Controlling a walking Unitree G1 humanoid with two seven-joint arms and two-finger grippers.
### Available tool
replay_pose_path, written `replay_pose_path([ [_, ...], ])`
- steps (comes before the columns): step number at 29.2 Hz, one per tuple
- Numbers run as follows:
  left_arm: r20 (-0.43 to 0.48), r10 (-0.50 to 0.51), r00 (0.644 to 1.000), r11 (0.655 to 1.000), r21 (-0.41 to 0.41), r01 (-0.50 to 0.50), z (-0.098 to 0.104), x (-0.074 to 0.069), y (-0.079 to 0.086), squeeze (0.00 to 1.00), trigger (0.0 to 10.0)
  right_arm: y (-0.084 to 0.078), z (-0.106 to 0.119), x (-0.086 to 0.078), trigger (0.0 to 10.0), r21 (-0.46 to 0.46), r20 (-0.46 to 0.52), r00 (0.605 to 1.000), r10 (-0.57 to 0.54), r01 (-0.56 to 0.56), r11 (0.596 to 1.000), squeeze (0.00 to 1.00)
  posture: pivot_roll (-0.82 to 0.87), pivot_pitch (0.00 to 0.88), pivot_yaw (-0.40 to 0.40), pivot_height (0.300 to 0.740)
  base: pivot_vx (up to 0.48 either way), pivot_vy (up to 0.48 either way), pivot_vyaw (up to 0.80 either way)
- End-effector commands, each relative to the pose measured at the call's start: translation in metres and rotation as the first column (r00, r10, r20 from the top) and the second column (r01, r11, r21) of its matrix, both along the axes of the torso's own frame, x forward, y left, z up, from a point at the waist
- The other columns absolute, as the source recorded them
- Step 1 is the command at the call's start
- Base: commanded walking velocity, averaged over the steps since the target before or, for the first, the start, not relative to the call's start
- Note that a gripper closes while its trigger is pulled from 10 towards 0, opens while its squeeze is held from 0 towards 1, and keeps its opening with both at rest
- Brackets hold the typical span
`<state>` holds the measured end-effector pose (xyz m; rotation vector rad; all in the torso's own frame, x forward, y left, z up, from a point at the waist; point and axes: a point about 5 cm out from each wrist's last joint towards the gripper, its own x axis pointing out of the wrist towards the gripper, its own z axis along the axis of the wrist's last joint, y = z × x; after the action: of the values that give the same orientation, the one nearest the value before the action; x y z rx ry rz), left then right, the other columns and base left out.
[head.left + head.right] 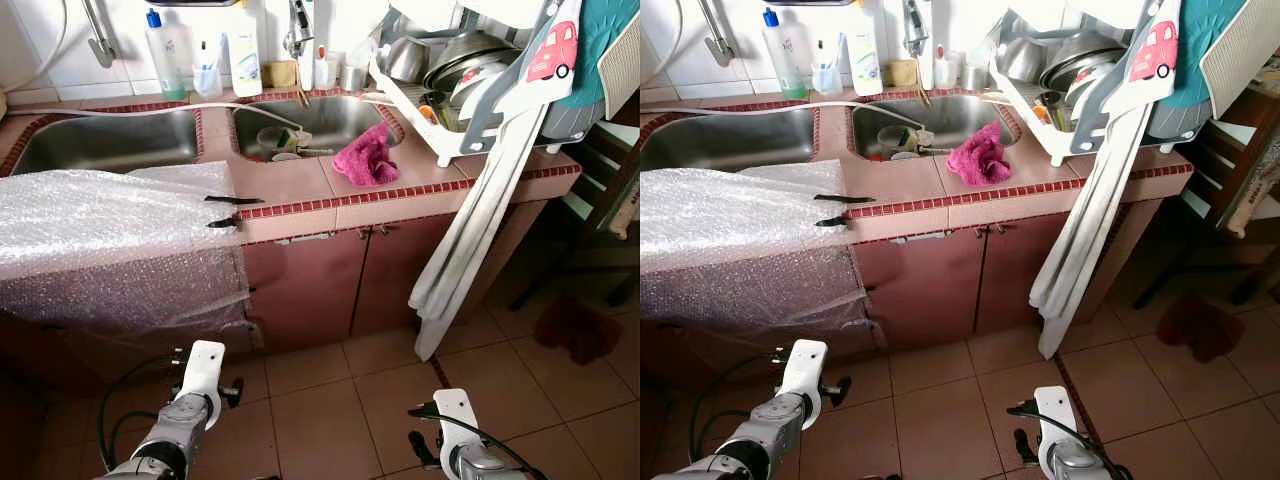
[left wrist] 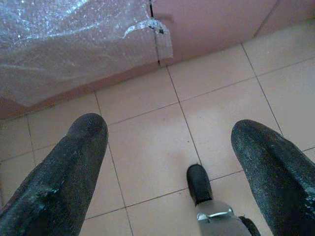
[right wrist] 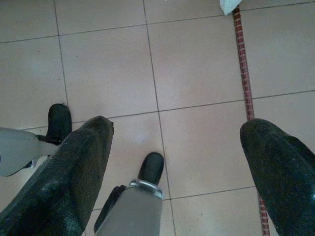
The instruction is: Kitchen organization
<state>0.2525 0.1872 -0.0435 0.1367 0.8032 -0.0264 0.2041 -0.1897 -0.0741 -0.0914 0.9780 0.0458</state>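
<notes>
The left gripper [image 2: 167,162] hangs low over the tiled floor [image 1: 330,400] with its two black fingers spread wide and nothing between them; the right gripper [image 3: 177,162] is held the same way, fingers apart and empty, above the floor near a dark red strip between the tiles. Both are well below the counter [image 1: 300,185] and well apart from everything on it.

A crumpled pink cloth [image 1: 365,157] lies on the counter's front edge, just beside the right sink [image 1: 320,120]. The counter is pinkish tile with a red mosaic border, over pink cabinet doors [image 1: 330,275]. A sheet of bubble wrap [image 1: 110,240] covers its left part and drapes down the cabinet front, with black tape at its edge.

The right sink holds a small bowl or cup and other small items too unclear to name; the left sink [image 1: 110,140] looks bare. Behind the sinks, against the white tiled wall, stand bottles [image 1: 165,55], a cup with brushes and a yellow sponge. A white dish rack [image 1: 450,90] on the right holds metal bowls and pans, and long pale cloths [image 1: 470,230] hang from it down to the floor
</notes>
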Motion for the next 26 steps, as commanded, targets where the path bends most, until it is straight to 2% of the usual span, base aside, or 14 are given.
replay_pose_path([
  [1,-0.013,-0.007,1.000,1.000,0.016,0.008,-0.0012,-0.0016,0.0012,0.00,10.0,0.0005,0.0008,0.0016,10.0,-0.003,0.002,1.000,0.008,-0.008,1.000,0.00,0.02,0.000,-0.005,0.740,0.000,0.000,0.00],
  [17,-0.022,-0.003,1.000,1.000,0.030,0.004,-0.0018,-0.0025,0.0027,0.00,10.0,-0.0002,0.0008,0.0014,10.0,-0.007,0.001,1.000,0.012,-0.012,1.000,0.00,0.02,0.000,-0.005,0.740,0.000,0.000,0.00],
  [26,-0.025,-0.004,1.000,0.999,0.033,0.004,-0.0021,-0.0029,0.0027,0.00,10.0,-0.0005,0.0008,0.0013,10.0,-0.009,0.000,1.000,0.016,-0.016,1.000,0.00,0.02,0.000,-0.008,0.740,0.000,0.377,0.00],
])
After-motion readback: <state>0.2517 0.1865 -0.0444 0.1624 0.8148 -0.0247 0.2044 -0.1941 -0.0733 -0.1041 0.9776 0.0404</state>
